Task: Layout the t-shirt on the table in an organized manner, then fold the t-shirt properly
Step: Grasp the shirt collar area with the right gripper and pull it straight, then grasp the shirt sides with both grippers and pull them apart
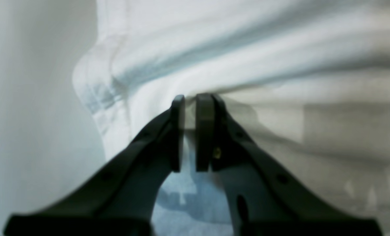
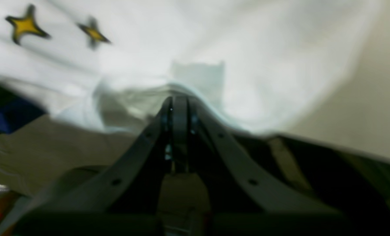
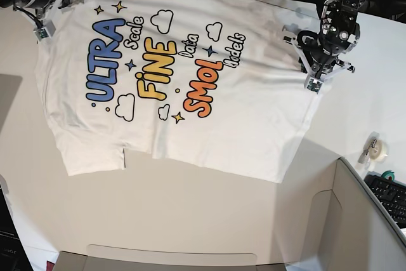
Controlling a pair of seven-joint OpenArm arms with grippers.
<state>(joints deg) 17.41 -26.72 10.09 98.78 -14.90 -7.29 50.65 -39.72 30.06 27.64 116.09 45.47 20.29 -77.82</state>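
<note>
In the left wrist view, the left tool [image 1: 190, 131] was pinched on a fold of the t-shirt [image 1: 247, 49], white cloth showing in the narrow gap between its pads, with taut ridges of fabric running away from the grip; I judged that a pull in the wrong direction could slip the thin fold out or drag new creases into the shirt. In the right wrist view, the right tool [image 2: 179, 111] was fully closed over the hem edge of the t-shirt [image 2: 263, 65], the cloth bunched over its tips near two yellow stars [image 2: 26, 24]; the blur made the depth of the bite unclear, so a shallow hold letting go was a risk. In the base view, the t-shirt [image 3: 254, 125] lay print-up and spread across the tabletop [image 3: 190, 214], skewed rather than square to it. The left tool [image 3: 315, 84] reached down onto the shirt's edge at the side away from the "ULTRA" lettering [image 3: 104, 58], its arm angled in from above; the right tool [image 3: 43, 30] held the corner beside "ULTRA", its arm mostly out of frame. Uneven pulling by the two arms could twist the shirt further or slide it toward the tabletop's far edge.
</note>
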